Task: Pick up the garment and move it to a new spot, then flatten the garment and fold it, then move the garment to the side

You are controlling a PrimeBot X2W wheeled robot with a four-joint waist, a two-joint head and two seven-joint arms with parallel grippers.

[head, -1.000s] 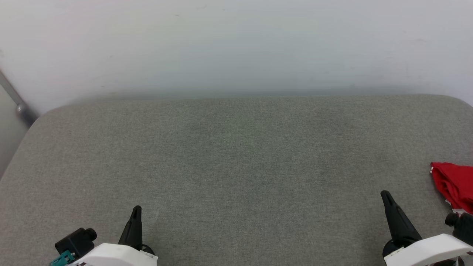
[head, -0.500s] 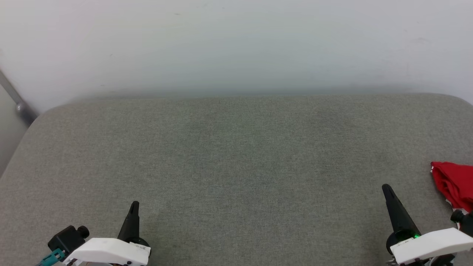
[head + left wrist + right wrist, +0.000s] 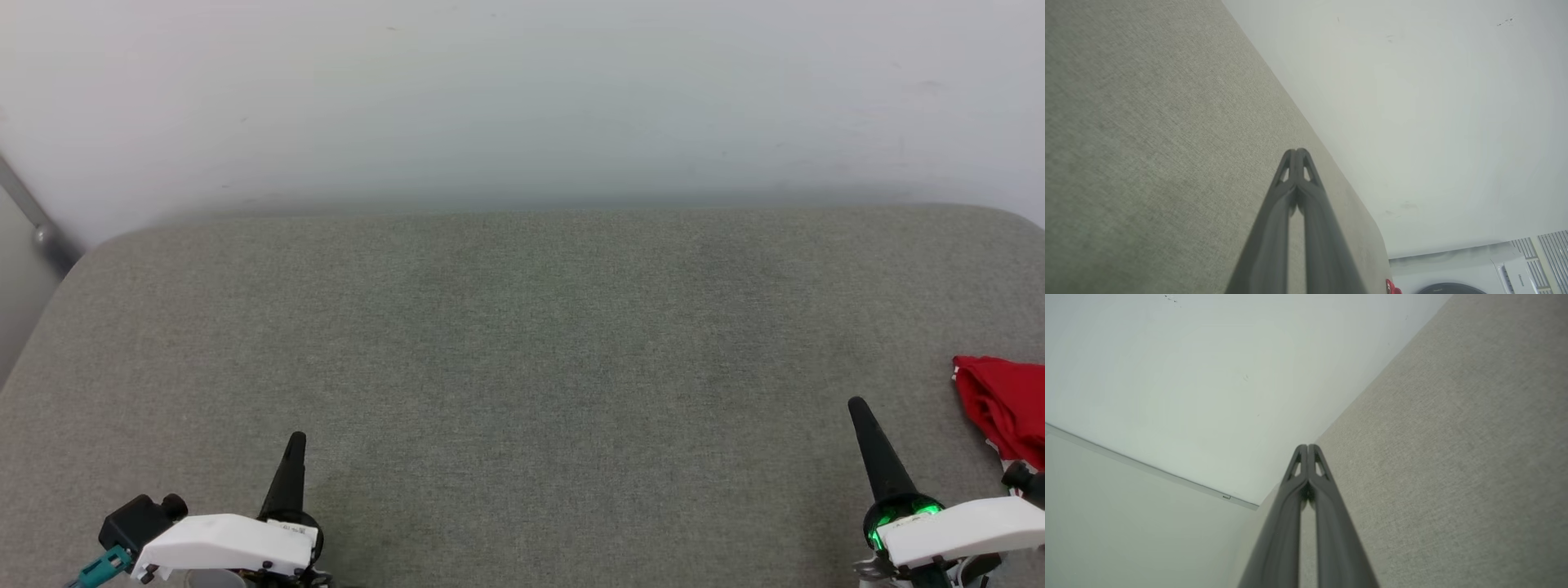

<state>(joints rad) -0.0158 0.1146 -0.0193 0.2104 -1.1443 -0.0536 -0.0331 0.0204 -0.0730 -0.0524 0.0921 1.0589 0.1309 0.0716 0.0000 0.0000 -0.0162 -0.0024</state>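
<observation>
Left gripper [image 3: 297, 441], right gripper [image 3: 855, 404]: both closed, empty, held low over near edge of counter [image 3: 522, 343], aimed straight ahead, well apart.
Garment [image 3: 1002, 404]: red, rumpled, just right of right gripper, at counter's side; fits either awaiting pickup or already set aside.
Wall [image 3: 522, 98]: beyond.

The left gripper [image 3: 297, 441] and right gripper [image 3: 856, 406] have black pointy fingers [image 3: 287, 490] and white shells [image 3: 224, 543]. Green light [image 3: 898, 514] on right, teal plug [image 3: 102, 565] on left.
</observation>
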